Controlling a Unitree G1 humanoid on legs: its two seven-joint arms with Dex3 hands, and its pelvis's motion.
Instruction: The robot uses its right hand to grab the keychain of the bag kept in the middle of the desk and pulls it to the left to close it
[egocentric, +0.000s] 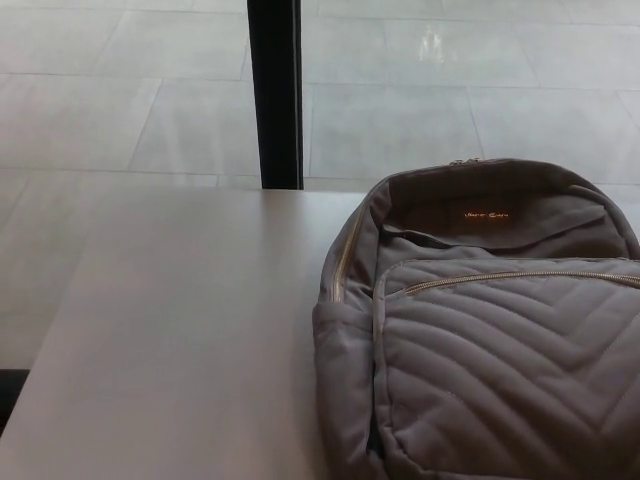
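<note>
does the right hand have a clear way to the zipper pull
Probably yes: the zipper pull sits exposed atop the bag, nothing covering it, but the right hand isn't in view.
</note>
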